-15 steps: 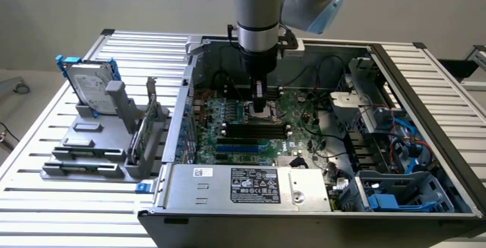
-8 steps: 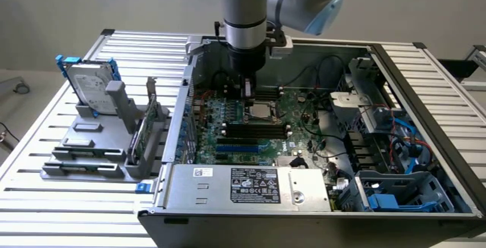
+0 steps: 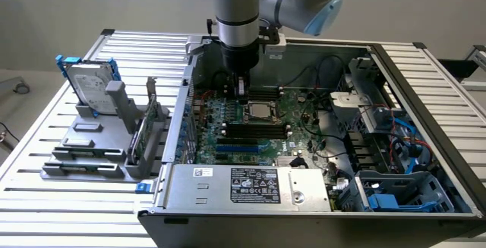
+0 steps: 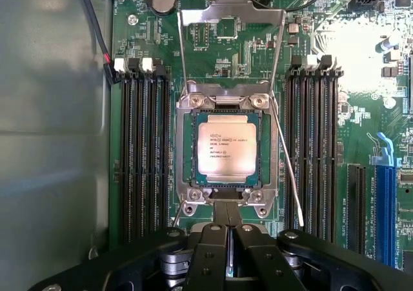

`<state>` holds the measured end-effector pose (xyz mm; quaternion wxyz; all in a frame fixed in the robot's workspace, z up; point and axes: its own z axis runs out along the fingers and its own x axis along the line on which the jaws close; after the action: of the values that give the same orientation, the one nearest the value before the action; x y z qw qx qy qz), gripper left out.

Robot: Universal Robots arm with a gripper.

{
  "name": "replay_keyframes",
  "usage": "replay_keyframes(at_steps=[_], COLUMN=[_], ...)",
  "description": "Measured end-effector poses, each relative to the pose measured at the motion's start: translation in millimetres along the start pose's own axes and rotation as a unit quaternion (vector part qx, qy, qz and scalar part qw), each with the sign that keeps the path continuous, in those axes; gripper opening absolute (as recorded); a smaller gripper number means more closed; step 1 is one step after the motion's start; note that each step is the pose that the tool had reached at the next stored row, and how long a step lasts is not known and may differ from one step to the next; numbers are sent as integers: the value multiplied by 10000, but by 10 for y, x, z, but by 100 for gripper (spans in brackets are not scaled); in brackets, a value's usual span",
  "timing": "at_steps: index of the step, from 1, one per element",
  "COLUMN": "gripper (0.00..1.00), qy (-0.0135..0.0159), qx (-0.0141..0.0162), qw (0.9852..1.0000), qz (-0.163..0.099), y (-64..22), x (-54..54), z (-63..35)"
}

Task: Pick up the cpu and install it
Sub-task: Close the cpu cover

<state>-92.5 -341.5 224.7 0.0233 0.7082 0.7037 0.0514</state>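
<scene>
Your cpu (image 4: 226,150) lay flat inside the socket (image 4: 186,175) in the middle of the green motherboard (image 4: 310,20). It was not in the pincer. It looked like a small square chip. Its top was a pale silver-grey metal plate with rounded corners and a few short lines of dark print across it. A thin green border ran around the plate, inside the socket's metal frame.

The socket's load plate (image 4: 231,10) stood swung up and away from the chip, so the metal top was uncovered. A thin wire lever (image 4: 287,165) ran alongside the frame. Rows of black memory slots (image 4: 139,149) flanked the socket on two sides.

Your gripper (image 4: 227,217) had its two fingers pressed together with nothing between them. In the wrist view they sat just beside the socket's edge, clear of the chip.

In the exterior view the gripper (image 3: 241,95) hung low inside the open computer case (image 3: 410,71). It was close above the board, and the cpu (image 3: 256,111) was just beside its tips. You could not tell from either view whether the tips touched the socket frame.
</scene>
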Motion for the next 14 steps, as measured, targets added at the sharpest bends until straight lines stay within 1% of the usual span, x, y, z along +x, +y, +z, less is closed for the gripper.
replay_keyframes(at_steps=[12,14], gripper=[11,11], qy=[0,5], qx=[1,10], qw=[10000,10000], qz=[0,1], y=[1,28], x=[0,2], z=[-4,-61])
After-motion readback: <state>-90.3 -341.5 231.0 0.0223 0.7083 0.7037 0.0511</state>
